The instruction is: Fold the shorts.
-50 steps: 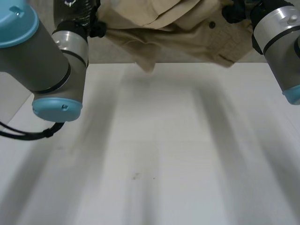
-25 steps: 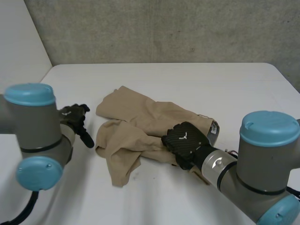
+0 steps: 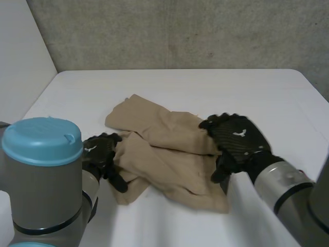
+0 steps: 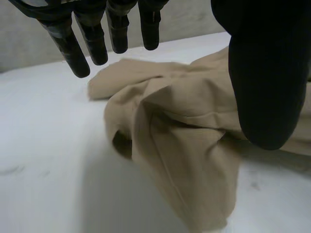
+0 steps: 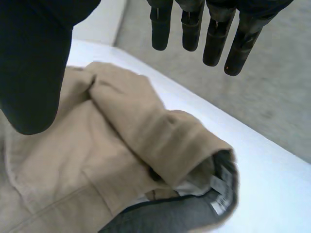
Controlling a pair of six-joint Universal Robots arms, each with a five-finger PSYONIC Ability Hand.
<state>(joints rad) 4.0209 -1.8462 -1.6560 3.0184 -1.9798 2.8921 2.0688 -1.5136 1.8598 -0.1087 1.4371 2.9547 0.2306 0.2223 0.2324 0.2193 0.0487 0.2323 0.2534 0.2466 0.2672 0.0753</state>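
Observation:
The tan shorts (image 3: 169,149) lie crumpled on the white table (image 3: 216,87), one leg pointing to the far left and a flap folded towards the near edge. My left hand (image 3: 98,153) hovers at their left edge with fingers straight, holding nothing. In the left wrist view the fingers (image 4: 87,39) and thumb (image 4: 262,77) hang spread above the cloth (image 4: 184,136). My right hand (image 3: 237,140) is over the right edge, open too. Under its spread fingers (image 5: 214,34) the shorts (image 5: 121,121) show the waistband's grey lining with a label (image 5: 219,204).
My left arm's big joint with its light-blue cap (image 3: 43,149) fills the near left. The right forearm (image 3: 288,190) comes in from the near right. A grey wall (image 3: 180,31) runs behind the table's far edge. Bare table lies beyond the shorts.
A second ago both hands held the shorts up high. The shorts now lie on the table. The right hand has let go and opened; the left hand has come in to their left edge.

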